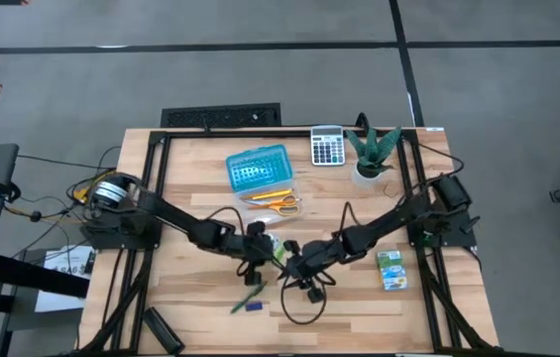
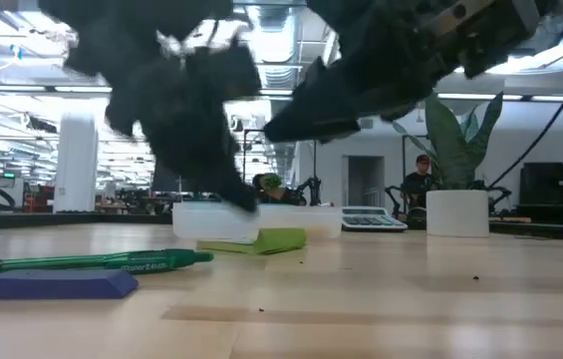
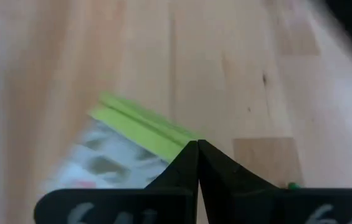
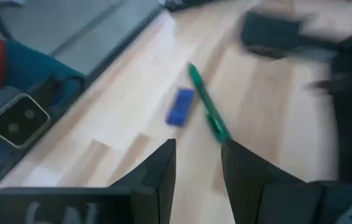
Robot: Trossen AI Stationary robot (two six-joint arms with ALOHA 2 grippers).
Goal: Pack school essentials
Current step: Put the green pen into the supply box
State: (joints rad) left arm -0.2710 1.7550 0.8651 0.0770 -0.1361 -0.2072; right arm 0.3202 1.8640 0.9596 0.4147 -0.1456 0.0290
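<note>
beside green-white block (image 1: 276, 248), left gripper (image 1: 259, 245)

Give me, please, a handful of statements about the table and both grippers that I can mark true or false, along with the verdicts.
1. The left gripper has its fingers pressed together. True.
2. The green pen lies inside the clear case. False: it lies on the bare wood near the front edge, beside the blue piece.
3. The yellow-handled scissors rest in the case. True.
4. The right gripper is clamped on the pen. False: its fingers stand apart with nothing between them, and the pen lies on the table beyond them.
5. The green-blue packet sits next to the calculator. False: it lies toward the right front, well away from the calculator at the back edge.
</note>
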